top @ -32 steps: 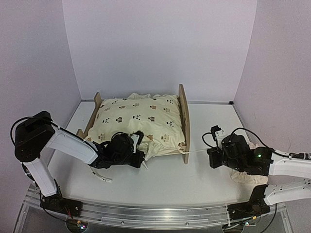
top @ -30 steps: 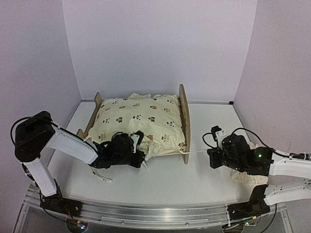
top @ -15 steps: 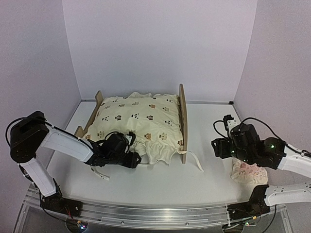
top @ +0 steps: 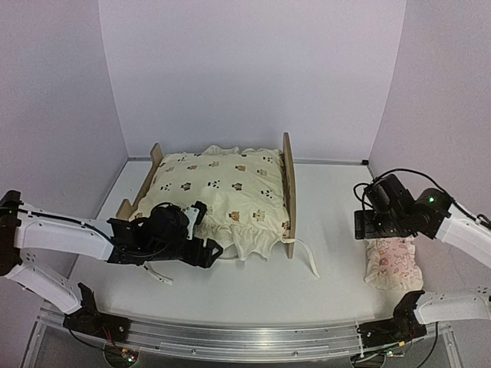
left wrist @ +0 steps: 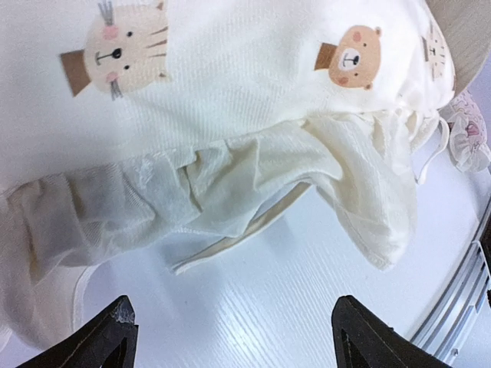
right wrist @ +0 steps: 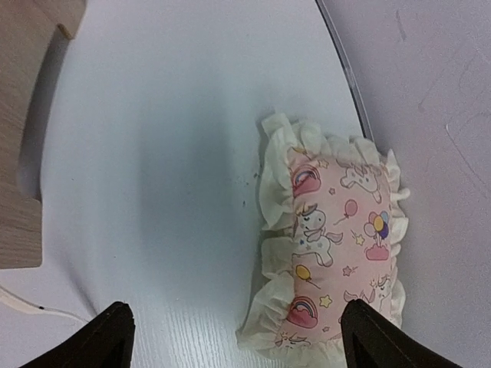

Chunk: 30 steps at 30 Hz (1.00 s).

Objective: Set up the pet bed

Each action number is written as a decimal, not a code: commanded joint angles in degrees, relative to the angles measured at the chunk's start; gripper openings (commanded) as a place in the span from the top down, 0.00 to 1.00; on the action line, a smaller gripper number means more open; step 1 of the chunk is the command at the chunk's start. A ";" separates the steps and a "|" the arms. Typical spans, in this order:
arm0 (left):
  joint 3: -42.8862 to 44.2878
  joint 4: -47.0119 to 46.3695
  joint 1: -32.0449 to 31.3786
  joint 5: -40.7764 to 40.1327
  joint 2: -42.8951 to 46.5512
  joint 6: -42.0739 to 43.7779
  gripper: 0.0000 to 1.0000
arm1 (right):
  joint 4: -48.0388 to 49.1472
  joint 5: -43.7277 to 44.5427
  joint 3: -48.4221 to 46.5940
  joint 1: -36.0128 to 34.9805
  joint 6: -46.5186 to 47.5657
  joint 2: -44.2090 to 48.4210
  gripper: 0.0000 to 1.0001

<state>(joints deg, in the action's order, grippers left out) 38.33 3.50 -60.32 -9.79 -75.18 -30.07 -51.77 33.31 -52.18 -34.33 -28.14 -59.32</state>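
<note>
The pet bed is a light-wood frame with its tall rounded headboard on the right and a low footboard on the left. A cream animal-print cushion covers it, and its ruffle spills over the near side. My left gripper sits low by that near ruffle. It is open over bare table, holding nothing. My right gripper hovers to the right of the bed, open beside a pink ruffled pillow, which it does not touch.
A slack cushion tie lies on the table near the headboard's foot. The pink pillow lies at the near right by the wall. A corner of the wooden frame shows in the right wrist view. White walls enclose the table.
Both grippers opened and let go of the cushion ties. The right tie, taut before, now lies slack. The right arm rose and drew back right; the left arm pulled back left.
</note>
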 commanded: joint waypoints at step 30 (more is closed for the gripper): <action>-2.15 15.14 -0.58 -3.37 20.49 2.03 0.10 | 4.15 -27.05 6.34 41.36 5.27 -17.99 0.51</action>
<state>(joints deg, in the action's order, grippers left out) 35.53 17.05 -60.77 -12.16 -55.93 -28.88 -49.47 8.76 -46.06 6.97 -22.66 -79.71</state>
